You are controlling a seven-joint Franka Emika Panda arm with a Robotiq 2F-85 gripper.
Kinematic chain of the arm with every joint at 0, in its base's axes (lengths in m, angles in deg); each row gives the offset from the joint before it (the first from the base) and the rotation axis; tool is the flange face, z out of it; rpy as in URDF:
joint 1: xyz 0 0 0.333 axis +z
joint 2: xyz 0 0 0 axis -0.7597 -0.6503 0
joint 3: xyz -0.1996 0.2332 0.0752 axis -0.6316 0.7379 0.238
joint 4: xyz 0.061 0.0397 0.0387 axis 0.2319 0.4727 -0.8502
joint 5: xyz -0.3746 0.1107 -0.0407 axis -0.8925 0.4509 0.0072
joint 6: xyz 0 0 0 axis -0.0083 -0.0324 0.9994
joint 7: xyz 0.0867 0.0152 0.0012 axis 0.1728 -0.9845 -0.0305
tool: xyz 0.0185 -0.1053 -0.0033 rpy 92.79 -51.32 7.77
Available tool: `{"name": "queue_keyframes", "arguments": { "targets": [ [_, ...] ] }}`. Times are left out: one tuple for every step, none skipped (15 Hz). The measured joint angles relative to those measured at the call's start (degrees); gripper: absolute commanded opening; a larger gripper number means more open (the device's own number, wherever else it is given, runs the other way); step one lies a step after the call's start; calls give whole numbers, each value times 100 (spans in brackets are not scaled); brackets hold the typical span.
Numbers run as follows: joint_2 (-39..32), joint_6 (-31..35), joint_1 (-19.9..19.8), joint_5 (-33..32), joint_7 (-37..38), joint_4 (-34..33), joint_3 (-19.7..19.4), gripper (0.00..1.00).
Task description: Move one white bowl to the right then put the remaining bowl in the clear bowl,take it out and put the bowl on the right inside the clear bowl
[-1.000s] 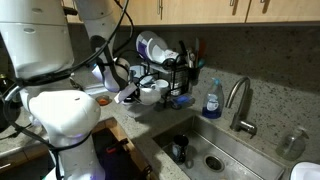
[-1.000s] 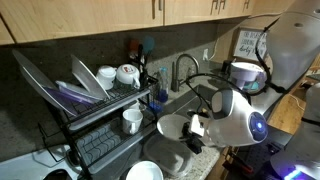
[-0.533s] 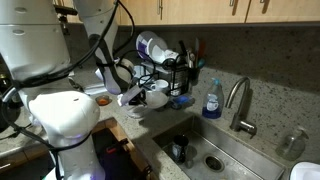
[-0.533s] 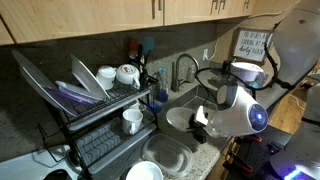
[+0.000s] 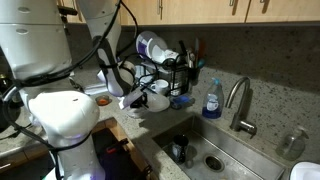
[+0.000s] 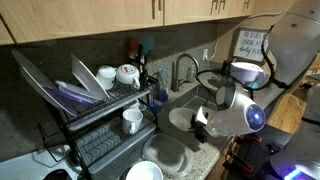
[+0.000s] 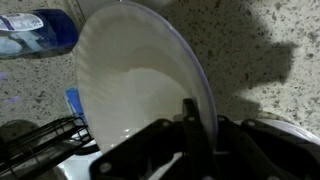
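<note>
My gripper (image 6: 197,121) is shut on the rim of a white bowl (image 6: 180,120) and holds it tilted in the air above the counter. In the wrist view the bowl (image 7: 135,80) fills the frame, with my gripper (image 7: 200,120) clamped across its rim. The gripper (image 5: 127,97) and the bowl (image 5: 137,104) also show in front of the dish rack. The clear bowl (image 6: 166,156) sits on the counter below and left of the held bowl. A second white bowl (image 6: 145,172) lies at the counter's front edge beside it.
A black dish rack (image 6: 95,110) holds purple-and-white plates (image 6: 65,95), cups and a white mug (image 6: 132,121). A sink (image 5: 215,150) with a faucet (image 5: 238,100) and a blue soap bottle (image 5: 211,100) lies beyond. The bottle also shows in the wrist view (image 7: 35,30).
My gripper has sunk slightly and shifted away from the rack with the white bowl. In the last half second it has barely moved.
</note>
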Motion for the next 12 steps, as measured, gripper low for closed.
{"name": "queue_keyframes", "arguments": {
  "targets": [
    [-81, 1, -4, -121, 115, -22, -15, 3],
    [-179, 1, -7, -243, 225, -56, -38, 3],
    [-292, 1, -10, -385, 355, -102, -64, 3],
    [-412, 1, -29, -521, 476, -156, -81, 3],
    [-536, 1, -67, -672, 599, -216, -82, 3],
    [-663, 1, -102, -827, 733, -277, -82, 3],
    [-791, 1, -139, -980, 859, -338, -82, 3],
    [-921, 1, -173, -1130, 994, -405, -82, 3],
    [-1053, 1, -215, -1276, 1114, -471, -77, 3],
    [-1187, 2, -254, -1411, 1227, -541, -71, 3],
    [-1325, 2, -300, -1530, 1311, -610, -57, 3],
    [-1463, 2, -345, -1642, 1393, -681, -38, 3]
  ]
}}
